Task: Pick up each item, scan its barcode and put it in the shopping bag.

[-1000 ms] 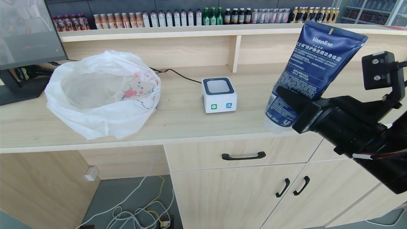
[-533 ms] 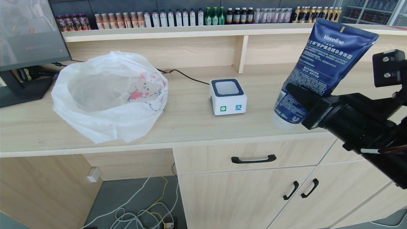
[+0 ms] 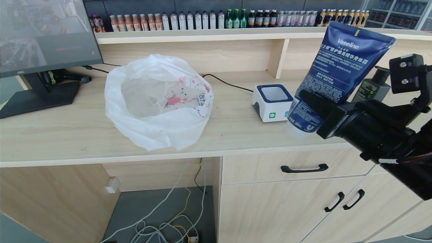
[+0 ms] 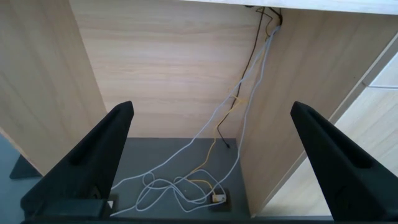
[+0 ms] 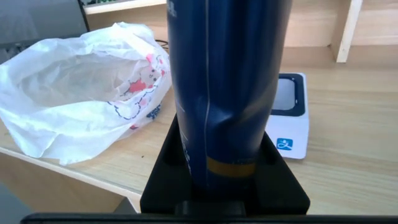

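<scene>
Scanning looks like the step in hand: the right claw (image 3: 309, 105) is clamped on the lower body of a blue lotion tube (image 3: 341, 64), held tilted, cap-down, just beside the white barcode scanner (image 3: 272, 103) on the tabletop (image 3: 67, 135). The shopping bag (image 3: 158, 104) stands open and seems empty, so bagging remains, as does a pump bottle (image 3: 371, 88) behind the tube. The left claw (image 4: 211, 112) is spread wide below the tabletop, holding nothing.

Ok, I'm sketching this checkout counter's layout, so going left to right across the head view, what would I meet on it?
The monitor → shopping bag → scanner → blue tube, held in the right gripper.
</scene>
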Motion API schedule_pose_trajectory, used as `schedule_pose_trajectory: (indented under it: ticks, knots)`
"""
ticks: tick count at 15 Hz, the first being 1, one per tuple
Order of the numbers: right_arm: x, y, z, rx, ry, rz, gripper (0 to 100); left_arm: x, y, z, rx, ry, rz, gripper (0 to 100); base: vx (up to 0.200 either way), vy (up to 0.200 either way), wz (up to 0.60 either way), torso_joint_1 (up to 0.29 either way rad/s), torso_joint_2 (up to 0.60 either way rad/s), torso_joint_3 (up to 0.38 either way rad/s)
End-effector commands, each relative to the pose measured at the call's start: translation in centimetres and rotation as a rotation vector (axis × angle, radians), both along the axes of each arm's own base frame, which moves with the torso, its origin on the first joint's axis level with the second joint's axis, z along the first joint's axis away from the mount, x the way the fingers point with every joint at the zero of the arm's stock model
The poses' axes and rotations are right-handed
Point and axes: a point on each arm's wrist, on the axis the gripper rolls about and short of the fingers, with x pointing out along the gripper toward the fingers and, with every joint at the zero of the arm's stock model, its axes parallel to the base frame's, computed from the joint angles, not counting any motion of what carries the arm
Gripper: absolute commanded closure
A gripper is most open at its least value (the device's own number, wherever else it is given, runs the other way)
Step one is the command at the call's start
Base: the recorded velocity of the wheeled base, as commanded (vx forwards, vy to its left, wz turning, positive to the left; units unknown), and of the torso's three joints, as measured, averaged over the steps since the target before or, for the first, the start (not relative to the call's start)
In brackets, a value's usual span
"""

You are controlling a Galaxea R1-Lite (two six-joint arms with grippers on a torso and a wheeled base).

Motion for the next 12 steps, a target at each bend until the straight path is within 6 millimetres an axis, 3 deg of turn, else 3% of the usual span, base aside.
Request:
schedule_pose_trajectory:
  ticks: [1,8,9,11,12]
  knots:
    - [0.4,0.1,-0.3,-0.009,0.008,-0.007,100,0.0,0.0,0.0,0.0,-0.002,0.002,0,0.0,0.0,0.0,0.0,0.0,0.0]
    - [2.1,-0.2,0.4,-0.122,-0.03,-0.014,100,0.0,0.0,0.0,0.0,0.0,0.002,0,0.0,0.0,0.0,0.0,0.0,0.0]
    - [2.7,-0.7,0.5,-0.208,-0.095,-0.035,100,0.0,0.0,0.0,0.0,0.0,0.002,0,0.0,0.0,0.0,0.0,0.0,0.0]
    - [3.3,-0.2,0.7,-0.273,-0.146,-0.048,100,0.0,0.0,0.0,0.0,0.0,0.0,0,0.0,0.0,0.0,0.0,0.0,0.0]
    - [4.0,0.2,1.0,-0.39,-0.222,-0.087,100,0.0,0.0,0.0,0.0,0.0,0.002,0,0.0,0.0,0.0,0.0,0.0,0.0]
